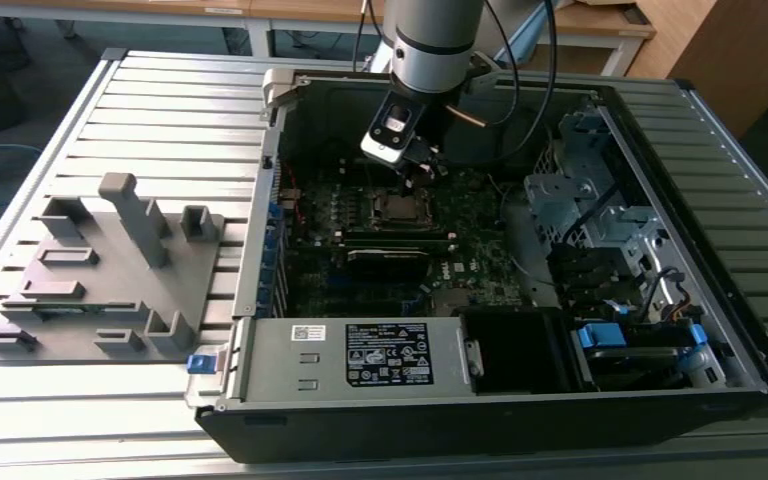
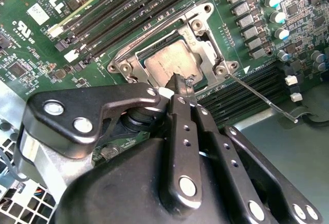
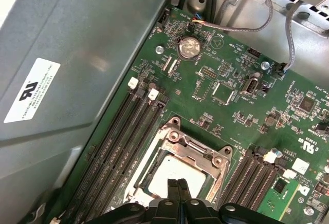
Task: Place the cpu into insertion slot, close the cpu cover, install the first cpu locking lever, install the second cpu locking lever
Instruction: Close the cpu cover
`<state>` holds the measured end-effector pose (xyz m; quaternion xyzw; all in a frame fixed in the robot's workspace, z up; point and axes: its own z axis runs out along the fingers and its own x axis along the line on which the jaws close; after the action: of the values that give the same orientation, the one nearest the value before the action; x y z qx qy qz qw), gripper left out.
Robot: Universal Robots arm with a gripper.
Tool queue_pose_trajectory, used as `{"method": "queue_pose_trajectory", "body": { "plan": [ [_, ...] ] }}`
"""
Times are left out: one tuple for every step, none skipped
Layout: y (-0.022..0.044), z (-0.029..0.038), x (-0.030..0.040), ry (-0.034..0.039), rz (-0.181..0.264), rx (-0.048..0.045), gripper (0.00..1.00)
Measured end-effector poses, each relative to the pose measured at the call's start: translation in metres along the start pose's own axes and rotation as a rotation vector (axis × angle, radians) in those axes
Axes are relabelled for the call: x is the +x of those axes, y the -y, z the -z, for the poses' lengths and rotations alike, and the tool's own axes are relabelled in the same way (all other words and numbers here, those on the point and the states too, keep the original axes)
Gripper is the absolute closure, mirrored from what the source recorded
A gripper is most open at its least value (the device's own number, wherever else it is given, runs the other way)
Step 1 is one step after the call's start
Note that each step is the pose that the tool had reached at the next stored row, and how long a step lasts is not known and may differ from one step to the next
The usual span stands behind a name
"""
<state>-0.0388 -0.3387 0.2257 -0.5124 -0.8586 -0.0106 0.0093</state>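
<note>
The cpu (image 2: 165, 62) lies flat in the slot (image 3: 143, 179), its dull metal top facing up through the cut-out of the cover (image 2: 212, 54). You can see the same in the first wrist view: cpu (image 3: 169, 168) seated, cover (image 3: 198, 149) framing it. The cover looks to be down on the chip.

Treat the chip as light, stiff and flat, with a smooth top that gives little grip. Its underside and the socket contacts are likely the fragile part, so if you must take it, take it by two opposite edges and never press it askew. The cover is thin, stiff sheet metal, so push on its rim, not on the chip.

A thin wire lever (image 2: 262, 96) sticks out from the slot's corner, away from the frame; I judge it unlatched. It should be springy and slippery, best caught near its bent end.

The gripper (image 2: 177, 80) has its fingers pressed together with nothing between them. Its tip is at the cpu's near edge, touching or just above it; I cannot tell which. In the exterior view the gripper (image 1: 415, 172) hangs just over the socket, deep inside the case (image 1: 491, 420).
</note>
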Motion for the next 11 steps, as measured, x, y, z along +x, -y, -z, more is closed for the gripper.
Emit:
{"method": "queue_pose_trajectory", "body": {
  "plan": [
    [0.0000, 0.0000, 0.0000, 0.0000, 0.000, 0.0000, 0.90],
    [0.0000, 0.0000, 0.0000, 0.0000, 0.001, 0.0000, 0.90],
    [0.0000, 0.0000, 0.0000, 0.0000, 0.001, 0.0001, 0.90],
    [0.0000, 0.0000, 0.0000, 0.0000, 0.001, 0.0000, 0.90],
    [0.0000, 0.0000, 0.0000, 0.0000, 0.001, 0.0001, 0.90],
    [0.0000, 0.0000, 0.0000, 0.0000, 0.002, 0.0000, 0.90],
    [0.0000, 0.0000, 0.0000, 0.0000, 0.002, 0.0001, 0.90],
    [0.0000, 0.0000, 0.0000, -0.0001, 0.002, 0.0000, 0.90],
    [0.0000, 0.0000, 0.0000, -0.0001, 0.002, 0.0001, 0.90],
    [0.0000, 0.0000, 0.0000, 0.0000, 0.003, 0.0001, 0.90],
    [0.0000, 0.0000, 0.0000, -0.0001, 0.004, 0.0001, 0.90]
  ]
}}
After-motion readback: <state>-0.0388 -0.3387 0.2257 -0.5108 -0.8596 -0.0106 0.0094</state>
